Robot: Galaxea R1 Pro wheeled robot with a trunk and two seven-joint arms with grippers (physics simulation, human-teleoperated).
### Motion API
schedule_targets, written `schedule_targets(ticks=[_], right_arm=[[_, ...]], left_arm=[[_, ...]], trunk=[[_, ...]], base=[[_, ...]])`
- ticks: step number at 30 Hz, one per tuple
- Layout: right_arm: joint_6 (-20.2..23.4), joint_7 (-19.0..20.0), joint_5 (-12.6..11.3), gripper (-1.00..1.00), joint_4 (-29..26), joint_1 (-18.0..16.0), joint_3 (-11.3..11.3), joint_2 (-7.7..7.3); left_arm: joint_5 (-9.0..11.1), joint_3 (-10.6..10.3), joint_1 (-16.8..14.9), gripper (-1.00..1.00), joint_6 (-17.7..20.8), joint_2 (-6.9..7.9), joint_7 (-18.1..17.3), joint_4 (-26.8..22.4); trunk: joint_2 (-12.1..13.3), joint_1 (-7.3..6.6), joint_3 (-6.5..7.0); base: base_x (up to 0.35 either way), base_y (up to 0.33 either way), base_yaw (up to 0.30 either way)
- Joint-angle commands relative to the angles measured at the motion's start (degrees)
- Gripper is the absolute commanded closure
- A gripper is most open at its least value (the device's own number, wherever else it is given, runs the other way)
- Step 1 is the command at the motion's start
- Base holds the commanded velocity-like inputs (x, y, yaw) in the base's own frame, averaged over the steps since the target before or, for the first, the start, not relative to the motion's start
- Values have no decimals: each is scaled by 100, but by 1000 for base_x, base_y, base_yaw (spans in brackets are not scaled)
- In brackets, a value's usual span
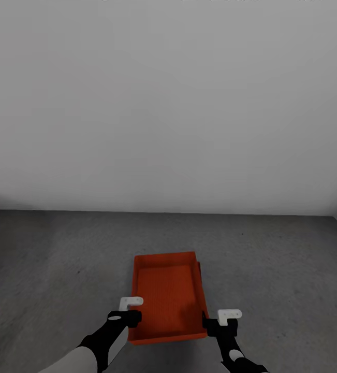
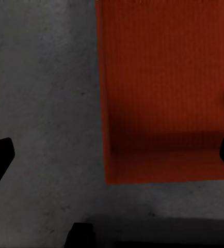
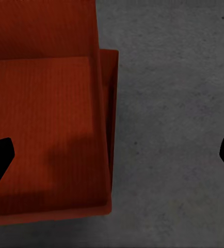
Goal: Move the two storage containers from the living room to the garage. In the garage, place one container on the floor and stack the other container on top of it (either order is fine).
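Our left gripper point(image 1: 130, 310) hangs with jaws spread at the near left corner of the orange bins point(image 1: 168, 295), stacked on the grey concrete floor point(image 1: 59, 259), long axis running away toward the white wall point(image 1: 168, 103). Our right gripper point(image 1: 221, 322) likewise gapes, holding nothing.

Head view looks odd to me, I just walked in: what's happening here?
The robot stands in the garage facing a white wall. On the grey concrete floor the two orange-red storage containers sit stacked, slightly offset. The left claw and right claw hang open at either side of the stack, holding nothing.
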Motion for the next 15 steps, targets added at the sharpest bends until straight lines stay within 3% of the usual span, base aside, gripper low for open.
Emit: schedule_targets(ticks=[1,15], right_arm=[[-20,-17,-55,-100,6,-4,51,1],[-20,-16,-63,-100,6,-4,51,-5]], left_arm=[[60,-49,-1,-100,31,3,38,-12],[67,-49,-1,-100,31,2,33,-4]], trunk=[[37,-22,13],[599,-329,265]], base=[[0,0,0],[0,0,0]])
